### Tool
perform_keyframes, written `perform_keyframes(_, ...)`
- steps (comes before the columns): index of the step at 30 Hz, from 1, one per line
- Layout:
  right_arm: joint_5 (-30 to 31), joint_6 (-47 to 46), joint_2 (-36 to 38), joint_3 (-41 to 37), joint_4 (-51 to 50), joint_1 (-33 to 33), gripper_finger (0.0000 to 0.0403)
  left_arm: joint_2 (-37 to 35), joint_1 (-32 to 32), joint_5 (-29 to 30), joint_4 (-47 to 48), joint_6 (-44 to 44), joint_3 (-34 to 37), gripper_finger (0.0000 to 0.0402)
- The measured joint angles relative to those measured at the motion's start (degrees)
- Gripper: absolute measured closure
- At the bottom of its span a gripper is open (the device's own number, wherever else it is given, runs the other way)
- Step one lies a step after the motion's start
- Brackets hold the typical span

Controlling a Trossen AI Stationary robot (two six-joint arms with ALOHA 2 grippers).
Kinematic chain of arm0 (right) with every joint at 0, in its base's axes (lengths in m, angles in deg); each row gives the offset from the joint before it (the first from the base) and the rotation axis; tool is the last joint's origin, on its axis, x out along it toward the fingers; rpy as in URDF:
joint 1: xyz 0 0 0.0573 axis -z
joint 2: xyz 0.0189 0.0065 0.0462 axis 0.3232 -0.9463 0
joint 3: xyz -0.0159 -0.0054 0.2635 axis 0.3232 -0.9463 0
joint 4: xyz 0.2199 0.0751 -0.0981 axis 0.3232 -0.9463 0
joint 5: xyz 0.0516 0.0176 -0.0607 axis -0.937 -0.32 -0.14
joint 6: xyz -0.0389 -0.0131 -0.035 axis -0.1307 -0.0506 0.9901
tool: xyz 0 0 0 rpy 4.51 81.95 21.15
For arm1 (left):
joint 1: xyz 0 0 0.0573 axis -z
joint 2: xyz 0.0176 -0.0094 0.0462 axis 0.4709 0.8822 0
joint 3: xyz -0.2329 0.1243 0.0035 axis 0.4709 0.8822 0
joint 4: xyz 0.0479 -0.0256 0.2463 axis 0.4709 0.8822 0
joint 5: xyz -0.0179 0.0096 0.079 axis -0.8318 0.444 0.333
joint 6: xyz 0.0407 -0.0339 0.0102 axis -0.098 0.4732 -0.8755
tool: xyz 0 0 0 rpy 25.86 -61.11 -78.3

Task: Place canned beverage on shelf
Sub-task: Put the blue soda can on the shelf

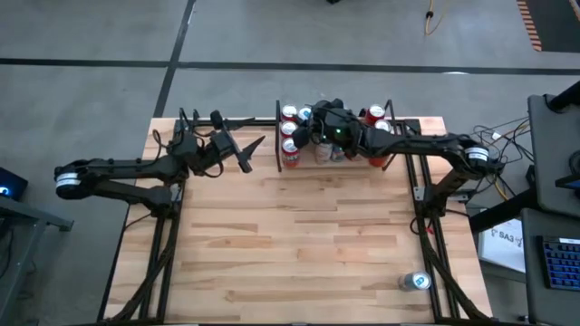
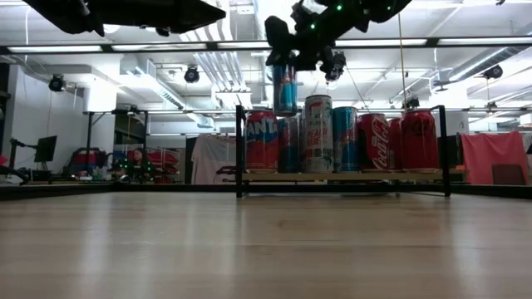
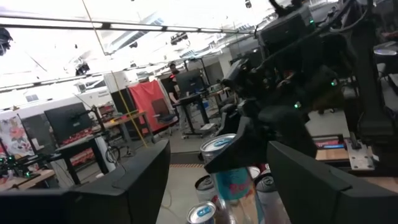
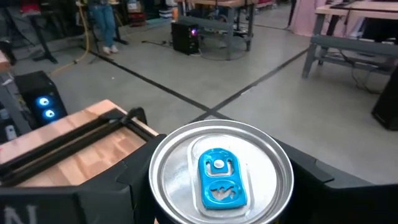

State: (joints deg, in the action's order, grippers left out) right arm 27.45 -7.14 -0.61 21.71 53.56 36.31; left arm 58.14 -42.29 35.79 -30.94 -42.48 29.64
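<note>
Silver-topped with a blue pull tab, the slim blue can [image 4: 221, 174] sits clamped in the right gripper [image 2: 301, 51], held in the air above the cans [image 2: 332, 139] on the shelf [image 2: 341, 176]. Left gripper [image 1: 243, 152] hovers near the shelf's left rail, fingers parted and holding nothing. 1 silver can [image 1: 415, 282] lies near the table's [image 1: 299, 244] front right corner.

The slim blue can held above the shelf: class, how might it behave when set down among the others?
The blue can is tall and narrow, so it probably tips easily if released tilted. Its smooth metal wall may slip in the right claw. Cans crowd the shelf, so a nudge could topple neighbours.
</note>
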Motion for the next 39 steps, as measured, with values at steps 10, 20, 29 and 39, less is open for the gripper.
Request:
perform_keyframes(10,0.08,-0.25,-1.5,0.0,-0.24,0.48,0.0182,-0.65,-1.54,0.35,1.74,-0.26,0.0,0.015)
perform_keyframes(20,1.19,0.0,-3.8,0.0,-0.2,0.47,0.0182,-0.59,-2.21,0.44,1.93,-0.26,0.0,0.015)
perform_keyframes(29,1.56,0.15,-5.5,0.02,0.05,0.46,0.0182,-0.59,-2.21,0.48,2.26,-0.9,0.0,0.015)
perform_keyframes(39,3.6,-0.4,-7.46,0.02,0.18,0.44,0.0182,-0.59,-2.21,0.61,2.24,-0.94,0.0,0.015)
